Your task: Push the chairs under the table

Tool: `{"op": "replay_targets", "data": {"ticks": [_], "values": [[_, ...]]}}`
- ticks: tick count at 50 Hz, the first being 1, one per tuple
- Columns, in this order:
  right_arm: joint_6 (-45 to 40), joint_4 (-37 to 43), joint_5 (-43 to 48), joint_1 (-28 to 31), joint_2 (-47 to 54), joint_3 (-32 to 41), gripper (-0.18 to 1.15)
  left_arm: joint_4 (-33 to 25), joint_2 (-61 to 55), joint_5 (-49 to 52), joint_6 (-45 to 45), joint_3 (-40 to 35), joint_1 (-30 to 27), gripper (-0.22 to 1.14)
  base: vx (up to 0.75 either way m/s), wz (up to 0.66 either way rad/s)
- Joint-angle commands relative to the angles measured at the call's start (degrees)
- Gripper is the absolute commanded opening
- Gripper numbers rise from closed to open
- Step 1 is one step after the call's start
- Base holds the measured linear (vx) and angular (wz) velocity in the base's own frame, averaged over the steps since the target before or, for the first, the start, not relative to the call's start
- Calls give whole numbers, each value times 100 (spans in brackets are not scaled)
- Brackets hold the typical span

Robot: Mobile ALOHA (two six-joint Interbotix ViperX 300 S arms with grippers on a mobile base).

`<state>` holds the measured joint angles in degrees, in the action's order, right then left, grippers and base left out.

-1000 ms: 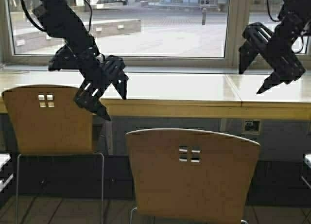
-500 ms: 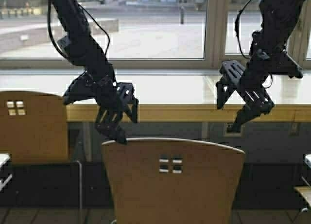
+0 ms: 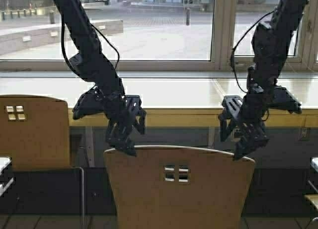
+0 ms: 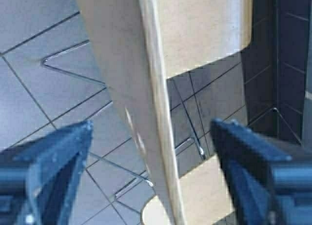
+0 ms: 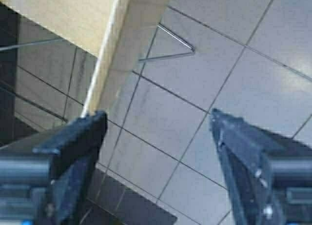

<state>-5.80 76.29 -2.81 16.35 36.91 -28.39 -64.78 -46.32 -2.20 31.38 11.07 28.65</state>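
Note:
A tan plywood chair with four small square holes stands in front of me, pulled back from the long cream table. My left gripper is open and straddles the top edge of its backrest at the left corner. My right gripper is open at the backrest's right corner, with the edge beside one finger. A second tan chair stands at the left, its back close to the table's edge.
A big window runs behind the table. A socket box sits under the table at the right. Grey tiled floor and thin chair legs lie below. Pale edges of other furniture show at both sides.
The robot has moved right and forward, so the near chair now sits centred. Both arms have come down from above the table to the top edge of that chair's backrest.

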Motion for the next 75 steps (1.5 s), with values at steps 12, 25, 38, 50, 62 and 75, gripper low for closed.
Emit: {"op": "replay_targets", "data": {"ticks": [12, 25, 38, 50, 62, 75], "values": [[0, 378, -114, -26, 519, 712, 97, -105, -396, -18, 18, -589, 18, 102, 4, 1], [0, 431, -132, -193, 1072, 1178, 97, -290, -826, -18, 18, -1020, 0, 102, 4, 0], [0, 439, -193, -352, 1617, 1591, 97, -360, -1345, 70, 18, -1503, 0, 102, 3, 0], [0, 439, -211, -360, 1995, 1837, 95, -431, -1626, 176, 9, -1714, 0, 100, 3, 0], [18, 439, -220, -360, 2065, 1819, 47, -431, -1696, 176, 18, -1828, 0, 65, 2, 2], [18, 448, -237, -360, 1942, 1652, 2, -598, -1652, 193, 18, -1723, -18, 0, 1, 5]]}}
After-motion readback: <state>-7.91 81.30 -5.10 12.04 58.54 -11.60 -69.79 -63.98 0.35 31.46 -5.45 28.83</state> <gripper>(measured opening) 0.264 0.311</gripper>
